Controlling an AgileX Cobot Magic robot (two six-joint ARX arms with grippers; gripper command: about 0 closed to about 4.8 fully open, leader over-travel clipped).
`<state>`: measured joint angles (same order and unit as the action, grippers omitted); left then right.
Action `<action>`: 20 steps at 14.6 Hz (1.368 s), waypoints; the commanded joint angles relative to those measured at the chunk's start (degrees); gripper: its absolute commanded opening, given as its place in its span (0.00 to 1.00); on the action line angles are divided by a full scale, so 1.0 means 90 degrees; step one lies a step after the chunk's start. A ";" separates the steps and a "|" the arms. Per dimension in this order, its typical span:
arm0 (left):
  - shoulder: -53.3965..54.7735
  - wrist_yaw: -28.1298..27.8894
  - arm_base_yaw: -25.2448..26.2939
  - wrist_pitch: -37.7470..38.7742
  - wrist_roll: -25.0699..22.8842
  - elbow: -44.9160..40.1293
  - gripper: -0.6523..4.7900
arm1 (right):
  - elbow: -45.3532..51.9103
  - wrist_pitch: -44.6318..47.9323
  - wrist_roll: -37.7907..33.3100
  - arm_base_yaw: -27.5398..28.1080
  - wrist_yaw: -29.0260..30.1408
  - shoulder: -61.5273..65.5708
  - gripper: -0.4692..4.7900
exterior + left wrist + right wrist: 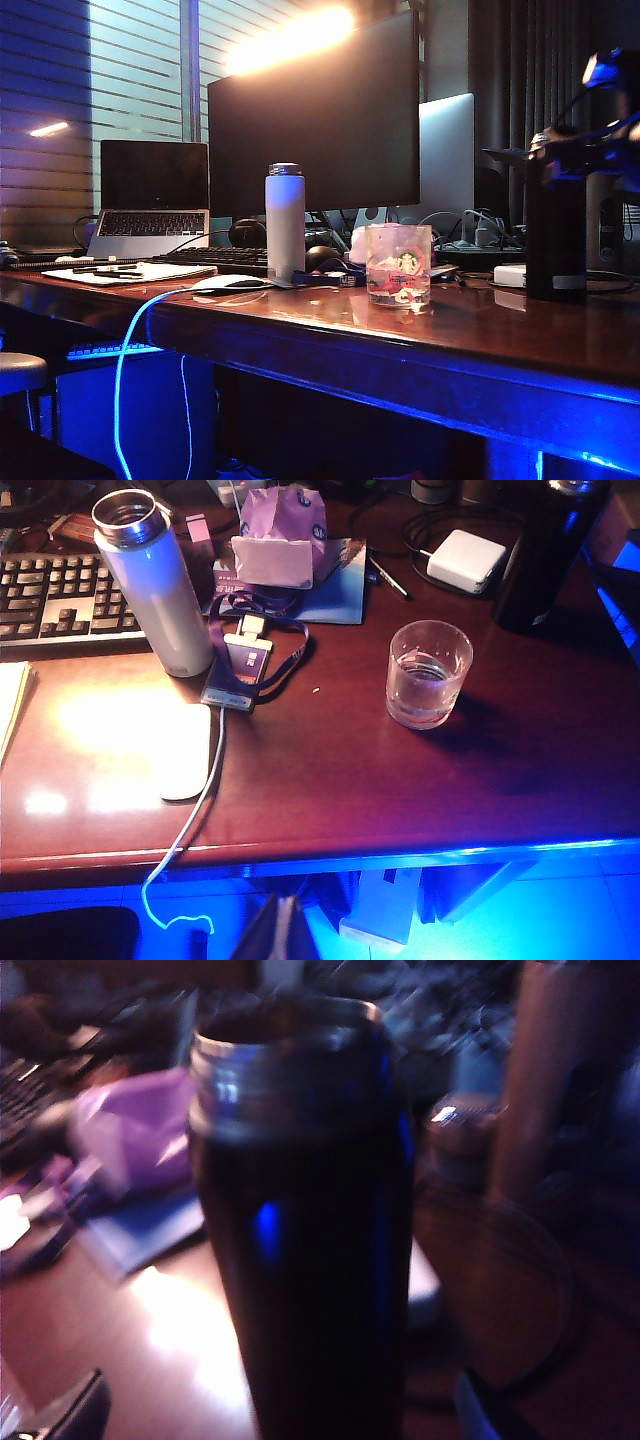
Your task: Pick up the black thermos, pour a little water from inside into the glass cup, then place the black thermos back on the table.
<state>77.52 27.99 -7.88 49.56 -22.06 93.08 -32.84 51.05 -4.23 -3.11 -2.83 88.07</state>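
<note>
The black thermos (555,240) stands upright on the table (480,330) at the right, and its open mouth shows a steel rim in the right wrist view (300,1220). My right gripper (285,1415) is open, one finger on each side of the thermos with a gap to it; in the exterior view it is a blur (560,155) at the thermos's top. The glass cup (398,265) holds some water (428,675) and stands left of the thermos. My left gripper (285,930) is shut, off the table's front edge, holding nothing.
A white slim bottle (285,220) stands left of the cup, with a white mouse (187,752), lanyard badge (240,670) and keyboard (55,595) near it. A white power adapter (465,560) and cables lie behind the cup. Monitor (315,115) and laptop (152,200) stand at the back.
</note>
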 commanded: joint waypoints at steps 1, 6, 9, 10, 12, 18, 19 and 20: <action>-0.0019 0.0032 -0.0002 -0.0046 -0.0007 0.0029 0.11 | -0.0019 0.0886 0.0250 -0.0483 -0.1268 0.0546 1.00; -0.0019 0.0032 -0.0002 -0.0044 -0.0007 0.0029 0.11 | -0.0083 0.1882 0.0486 -0.0573 -0.1338 0.1564 1.00; -0.0019 0.0032 -0.0002 -0.0046 -0.0007 0.0029 0.11 | -0.0284 0.2023 0.0539 -0.0556 -0.1348 0.1785 1.00; -0.0019 0.0032 -0.0002 -0.0049 -0.0007 0.0029 0.11 | -0.0384 0.2021 0.0605 -0.0556 -0.1345 0.1807 1.00; -0.0019 0.0032 -0.0002 -0.0046 -0.0007 0.0029 0.11 | -0.0549 0.2011 0.0670 -0.0529 -0.1455 0.1812 1.00; -0.0019 0.0032 -0.0002 -0.0044 -0.0007 0.0029 0.11 | -0.1069 0.1780 0.0665 -0.0255 -0.1234 0.2052 1.00; -0.0019 0.0032 -0.0002 -0.0046 -0.0007 0.0029 0.11 | -0.1149 0.1727 0.0668 -0.0250 -0.1161 0.2147 1.00; -0.0019 0.0032 -0.0002 -0.0049 -0.0007 0.0029 0.11 | -0.1248 0.1622 0.0668 -0.0250 -0.1117 0.2229 1.00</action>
<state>77.52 27.99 -7.86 49.56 -22.06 93.08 -43.18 65.69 1.58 -5.37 -13.65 107.90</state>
